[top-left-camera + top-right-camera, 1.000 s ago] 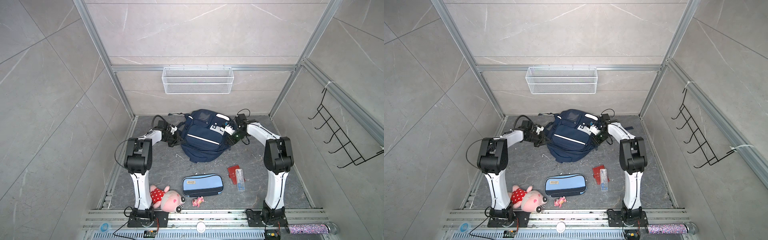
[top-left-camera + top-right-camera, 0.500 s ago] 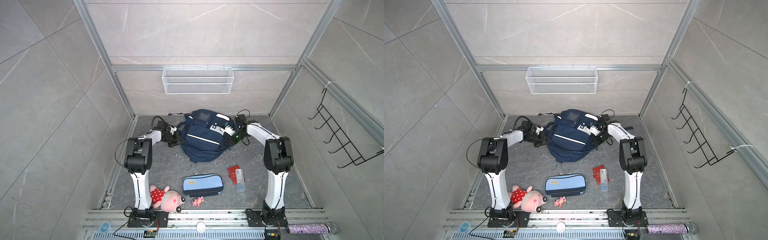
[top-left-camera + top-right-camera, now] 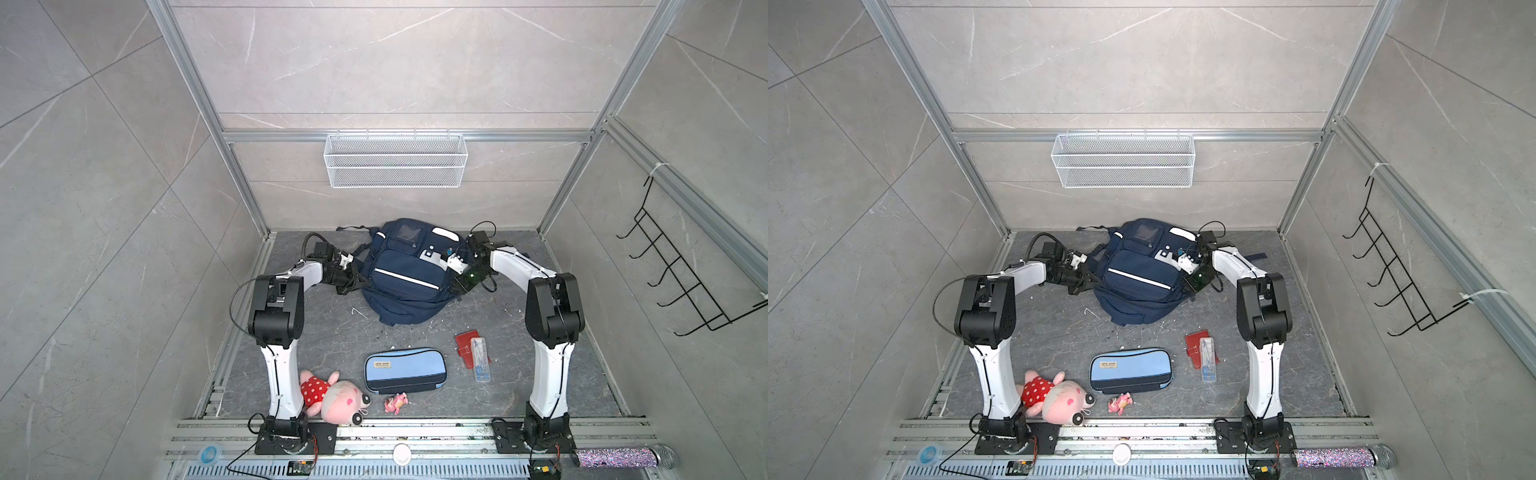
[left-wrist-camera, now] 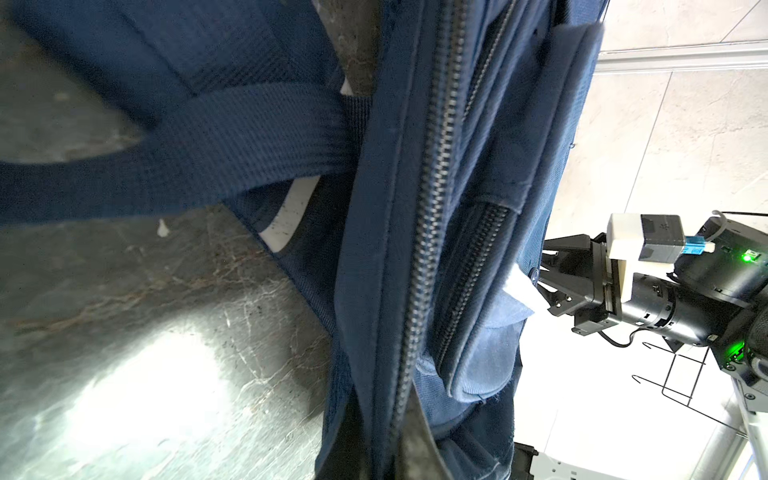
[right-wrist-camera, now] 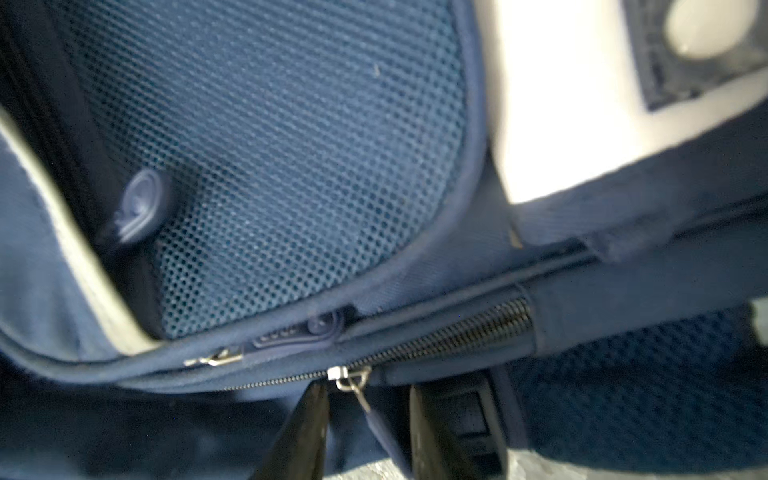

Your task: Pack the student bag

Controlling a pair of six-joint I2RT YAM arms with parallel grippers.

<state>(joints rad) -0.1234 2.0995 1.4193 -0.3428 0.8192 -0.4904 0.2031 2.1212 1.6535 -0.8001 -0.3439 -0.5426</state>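
One student bag (image 3: 405,286) separates left end effector (image 3: 354,284) from right end effector (image 3: 458,286).

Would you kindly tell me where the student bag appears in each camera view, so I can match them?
In a top view: student bag just below the picture's centre.
In a top view: again just below centre.
Left wrist: runs top to bottom through the middle.
Right wrist: fills nearly the whole picture.
Shared landmark: the right pincer at the bag's side.
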